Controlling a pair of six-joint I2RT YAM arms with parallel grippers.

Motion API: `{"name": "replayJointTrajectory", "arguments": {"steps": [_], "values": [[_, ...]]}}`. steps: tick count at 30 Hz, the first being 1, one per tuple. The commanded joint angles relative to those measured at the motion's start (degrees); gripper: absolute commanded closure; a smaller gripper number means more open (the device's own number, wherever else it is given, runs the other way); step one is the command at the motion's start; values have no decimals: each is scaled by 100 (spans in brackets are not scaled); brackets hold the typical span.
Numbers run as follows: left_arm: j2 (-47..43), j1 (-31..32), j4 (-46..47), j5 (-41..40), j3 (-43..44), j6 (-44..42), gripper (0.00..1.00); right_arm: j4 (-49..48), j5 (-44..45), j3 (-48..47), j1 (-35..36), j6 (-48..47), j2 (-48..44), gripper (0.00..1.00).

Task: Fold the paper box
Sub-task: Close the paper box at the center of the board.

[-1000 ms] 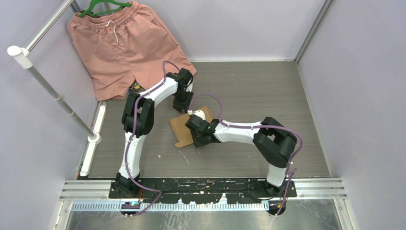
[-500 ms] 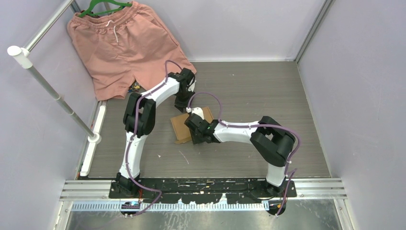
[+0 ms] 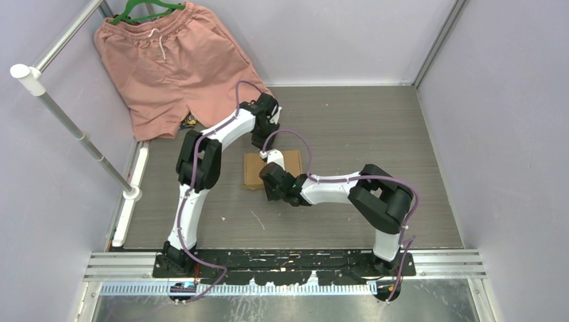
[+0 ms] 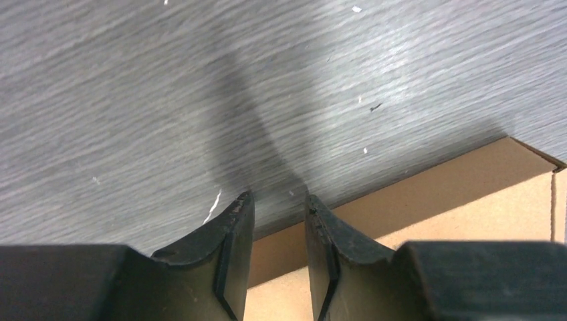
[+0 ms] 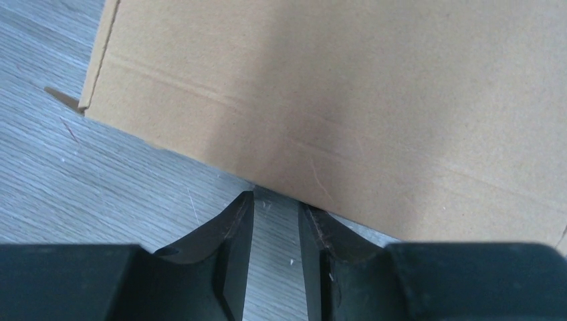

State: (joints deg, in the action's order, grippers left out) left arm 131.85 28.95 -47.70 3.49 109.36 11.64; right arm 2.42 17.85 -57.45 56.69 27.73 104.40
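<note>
The paper box (image 3: 252, 168) is a flat brown cardboard shape lying mid-table between both arms. My left gripper (image 3: 262, 141) hangs over its far edge. In the left wrist view the left gripper (image 4: 277, 197) has a narrow gap, with the box's raised wall (image 4: 455, 190) and the table seen through it and nothing pinched. My right gripper (image 3: 270, 180) sits at the box's near side. In the right wrist view the right gripper (image 5: 275, 197) is narrowly open, its tips at the edge of the box's creased panel (image 5: 334, 80), with only table between the fingers.
Salmon-pink shorts (image 3: 168, 60) on a green hanger lie at the far left, overlapping the table corner. A metal rail (image 3: 67, 121) slants along the left side, with a white strip (image 3: 131, 194) below it. Purple walls close in the table on three sides.
The box has turned square to the table and its near-left tab no longer sticks out. Both grippers have shifted toward the far side with it, and their jaws have narrowed slightly.
</note>
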Motion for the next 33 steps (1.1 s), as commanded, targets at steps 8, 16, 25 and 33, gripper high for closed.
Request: {"name": "replayJointTrajectory", "arguments": {"steps": [8, 16, 25, 33], "values": [[561, 393, -688, 717, -301, -17, 65, -494, 1735, 210, -125, 361, 452, 62], [338, 409, -490, 857, -722, 14, 65, 174, 2811, 280, -114, 1051, 363, 62], [224, 505, -288, 1013, -1077, 29, 65, -193, 3069, 395, -88, 963, 476, 61], [192, 580, -246, 1075, -1175, 23, 66, -951, 2989, 711, -91, 796, 406, 56]]}}
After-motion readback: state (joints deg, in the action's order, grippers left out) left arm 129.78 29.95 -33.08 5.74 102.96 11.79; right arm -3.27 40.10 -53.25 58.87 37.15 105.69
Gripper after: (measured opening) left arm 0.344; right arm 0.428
